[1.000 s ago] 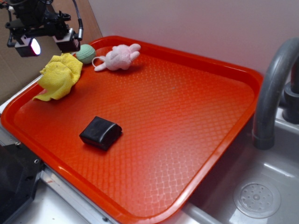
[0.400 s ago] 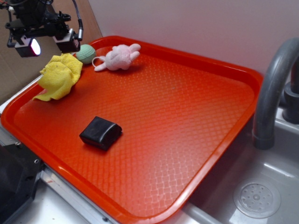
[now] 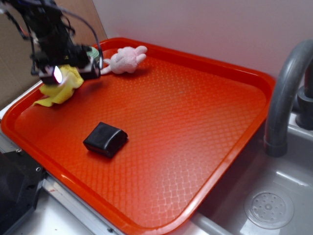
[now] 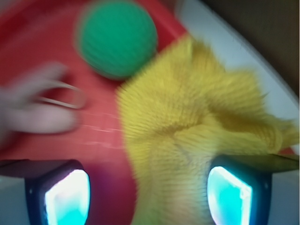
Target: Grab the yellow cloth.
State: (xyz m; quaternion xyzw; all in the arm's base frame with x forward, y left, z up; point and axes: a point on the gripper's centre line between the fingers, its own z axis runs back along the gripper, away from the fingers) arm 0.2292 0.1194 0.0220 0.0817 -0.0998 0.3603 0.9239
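The yellow cloth [image 3: 57, 92] is bunched at the tray's [image 3: 244, 137] far left corner, beside the green ball [image 4: 117, 37]. The gripper [image 3: 68, 73] is held spread apart directly above the cloth, evidently to straddle it.

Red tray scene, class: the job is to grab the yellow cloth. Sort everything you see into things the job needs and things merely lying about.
Needed:
yellow cloth
gripper

Lying about:
pink plush bunny
green ball
black block
red tray
grey faucet
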